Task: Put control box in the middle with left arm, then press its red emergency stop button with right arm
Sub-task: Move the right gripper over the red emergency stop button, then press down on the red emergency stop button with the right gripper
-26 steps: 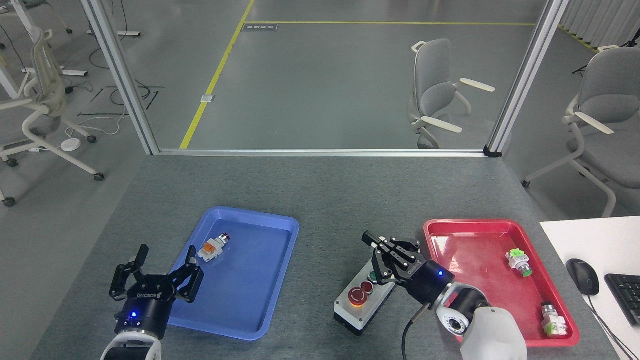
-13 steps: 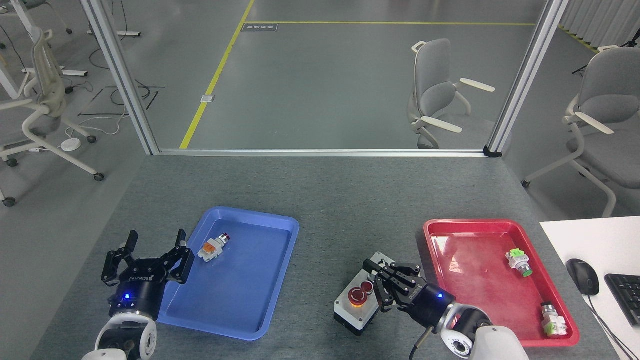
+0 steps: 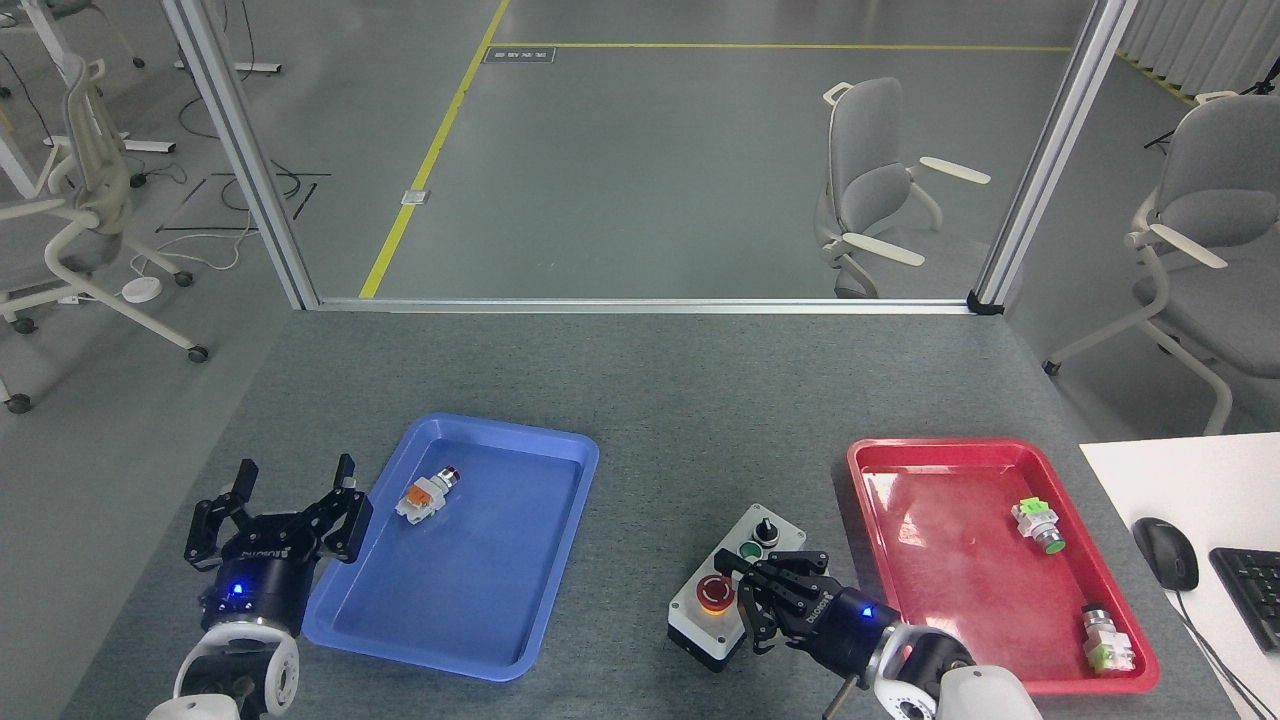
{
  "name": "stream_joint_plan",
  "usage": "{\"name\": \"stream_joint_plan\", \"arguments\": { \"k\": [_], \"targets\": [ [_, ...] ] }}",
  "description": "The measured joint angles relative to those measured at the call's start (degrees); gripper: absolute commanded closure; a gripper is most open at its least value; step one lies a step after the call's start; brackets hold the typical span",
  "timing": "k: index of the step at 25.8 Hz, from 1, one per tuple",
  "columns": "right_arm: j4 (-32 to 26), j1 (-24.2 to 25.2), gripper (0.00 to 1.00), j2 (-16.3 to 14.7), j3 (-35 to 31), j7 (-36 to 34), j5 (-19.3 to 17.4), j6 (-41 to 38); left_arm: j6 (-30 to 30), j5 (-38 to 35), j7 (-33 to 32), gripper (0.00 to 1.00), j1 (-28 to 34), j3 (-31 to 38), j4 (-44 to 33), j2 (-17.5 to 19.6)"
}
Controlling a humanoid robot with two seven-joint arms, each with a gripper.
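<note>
1. Low in the frame, right of centre, the right gripper (image 3: pixel 745 600) sits with its fingers curled close together around nothing, fingertips just right of the big red button (image 3: pixel 714 593).
2. That button caps the near end of the control box (image 3: pixel 738 585), whose long axis runs from lower left to upper right, between the blue tray (image 3: pixel 560 445) and the red tray (image 3: pixel 1000 448).
3. The right arm is by far the nearer; the press looks to need a short shift leftward onto the button.
4. At lower left, the left gripper (image 3: pixel 290 485) hovers spread wide and empty, well apart from the box, beside the blue tray.
</note>
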Motion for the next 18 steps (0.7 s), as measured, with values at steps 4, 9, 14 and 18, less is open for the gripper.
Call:
{"name": "stream_joint_plan", "arguments": {
  "k": [4, 9, 14, 18],
  "targets": [
    [0.0, -0.1, 1.0, 0.2, 0.8, 0.0, 0.3, 0.0, 0.0, 0.1, -0.1, 0.01, 0.0, 0.0, 0.1, 0.0],
    [0.1, -0.3, 1.0, 0.4, 2.5, 0.2, 0.8, 0.0, 0.0, 0.1, -0.2, 0.01, 0.1, 0.1, 0.1, 0.0],
    [0.6, -0.2, 1.0, 0.4, 3.1, 0.1, 1.3, 0.0, -0.1, 0.2, -0.2, 0.01, 0.1, 0.1, 0.2, 0.0],
    [1.6, -0.1, 1.0, 0.3, 3.4, -1.3, 3.4, 0.0, -0.1, 0.6, -0.2, 0.01, 0.4, 0.1, 0.7, -0.2]
  ]
}}
